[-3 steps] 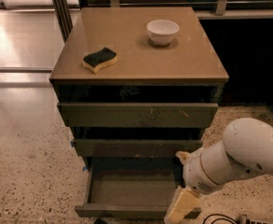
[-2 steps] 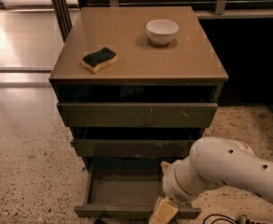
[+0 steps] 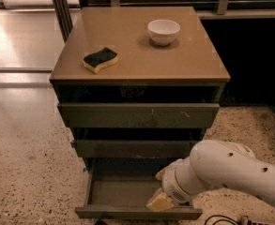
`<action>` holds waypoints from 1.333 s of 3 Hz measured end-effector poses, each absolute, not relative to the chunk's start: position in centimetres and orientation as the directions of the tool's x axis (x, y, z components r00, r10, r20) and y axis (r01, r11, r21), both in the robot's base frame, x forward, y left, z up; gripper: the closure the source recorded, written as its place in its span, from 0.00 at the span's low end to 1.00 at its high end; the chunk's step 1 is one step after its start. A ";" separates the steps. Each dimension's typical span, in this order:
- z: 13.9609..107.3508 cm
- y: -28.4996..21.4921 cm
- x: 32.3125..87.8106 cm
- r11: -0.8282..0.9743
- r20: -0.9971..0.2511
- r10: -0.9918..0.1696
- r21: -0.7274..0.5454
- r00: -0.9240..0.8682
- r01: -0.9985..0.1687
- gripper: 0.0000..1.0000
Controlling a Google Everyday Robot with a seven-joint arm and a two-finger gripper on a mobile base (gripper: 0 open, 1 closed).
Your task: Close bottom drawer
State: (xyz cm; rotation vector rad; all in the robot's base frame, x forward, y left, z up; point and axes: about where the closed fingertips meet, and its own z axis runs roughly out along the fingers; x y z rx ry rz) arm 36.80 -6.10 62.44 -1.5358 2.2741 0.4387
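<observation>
The bottom drawer (image 3: 137, 213) of the dark olive-grey cabinet is pulled out, and its shallow tray interior (image 3: 120, 191) shows empty. My white arm reaches in from the lower right. My gripper (image 3: 159, 198), with tan fingers, hangs over the right part of the drawer's tray, just behind its front panel. Above it are the medium-width drawer (image 3: 137, 148) and the widest drawer (image 3: 138, 115), both nearly closed.
On the brown cabinet top (image 3: 141, 62) lie a yellow sponge with a dark scrub side (image 3: 100, 59) and a white bowl (image 3: 163, 31). A speckled floor (image 3: 29, 172) surrounds the cabinet. A black cable (image 3: 219, 219) lies at the lower right.
My arm and gripper have moved left and slightly down, from beside the drawer's right front corner to over its tray. The drawer has not visibly moved.
</observation>
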 end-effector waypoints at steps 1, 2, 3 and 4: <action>62.2 -6.1 36.7 0.362 -0.456 -0.820 0.054 -0.345 -0.931 0.73; 59.9 -5.7 36.0 0.371 -0.419 -0.834 0.055 -0.359 -0.927 0.97; 53.6 -3.9 33.4 0.357 -0.369 -0.851 0.114 -0.373 -0.927 1.00; 46.2 -1.1 31.2 0.362 -0.335 -0.854 0.166 -0.398 -0.917 1.00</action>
